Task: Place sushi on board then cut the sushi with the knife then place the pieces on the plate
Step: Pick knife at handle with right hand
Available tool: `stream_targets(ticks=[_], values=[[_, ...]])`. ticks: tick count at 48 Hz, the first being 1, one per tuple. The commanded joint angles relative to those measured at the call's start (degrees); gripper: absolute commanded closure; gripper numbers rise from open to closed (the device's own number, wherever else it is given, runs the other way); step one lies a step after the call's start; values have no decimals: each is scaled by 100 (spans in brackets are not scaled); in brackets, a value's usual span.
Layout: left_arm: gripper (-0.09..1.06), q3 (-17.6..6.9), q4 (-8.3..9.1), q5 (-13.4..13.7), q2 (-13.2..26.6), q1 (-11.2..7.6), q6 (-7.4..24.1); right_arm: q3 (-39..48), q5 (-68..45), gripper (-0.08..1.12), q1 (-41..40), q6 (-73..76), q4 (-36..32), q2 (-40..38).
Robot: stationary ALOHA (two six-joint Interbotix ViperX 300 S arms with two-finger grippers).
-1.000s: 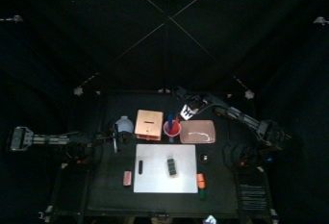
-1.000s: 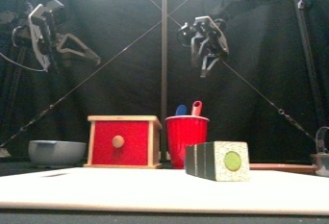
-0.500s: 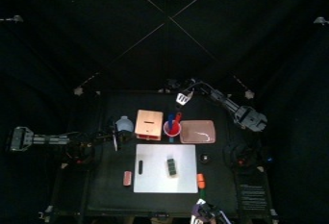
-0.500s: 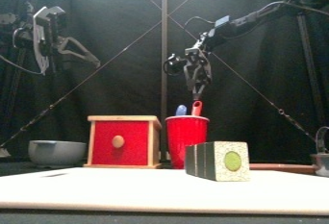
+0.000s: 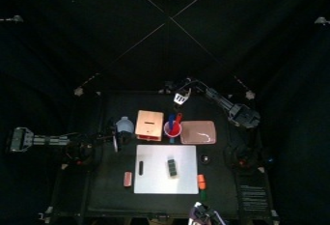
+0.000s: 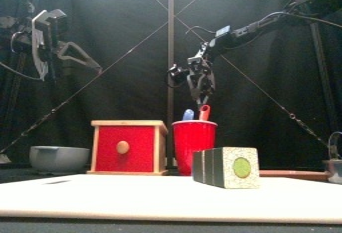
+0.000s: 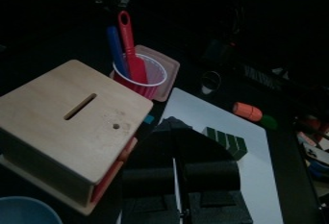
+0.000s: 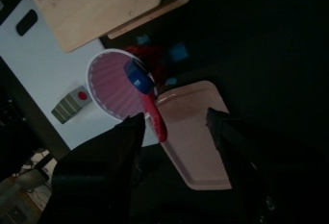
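Released above the red cup (image 6: pixel 194 145) mid-frame, my right gripper (image 6: pixel 201 89) could catch the blue knife (image 6: pixel 189 114) beside the red knife (image 6: pixel 205 111), tipping the cup.

The booth is dim; the back curtain (image 5: pixel 165 26) swallows the light and shows near black; from above, the white board (image 5: pixel 169 164) is the brightest patch on the dark table (image 5: pixel 110 195); at table height the red cup (image 6: pixel 194 145) and the wooden box (image 6: pixel 128 147) are evenly lit from the front; the jaws of the right gripper (image 8: pixel 174 120) are black silhouettes against the lit pink tray (image 8: pixel 193 153).
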Motion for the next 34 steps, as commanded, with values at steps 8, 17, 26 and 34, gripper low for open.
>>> stream_targets(ticks=[8,17,26,34], values=[[99,-26,9,-18,9,-26,-9,290,18,17,220,-26,-9,-158],[99,-9,9,-18,9,-26,9,431,18,17,378,-18,-88,-158],[99,9,9,-18,9,-35,0,475,18,17,439,-9,-149,-114],[99,9,9,-18,9,-35,0,483,26,17,457,-9,-176,-44]])
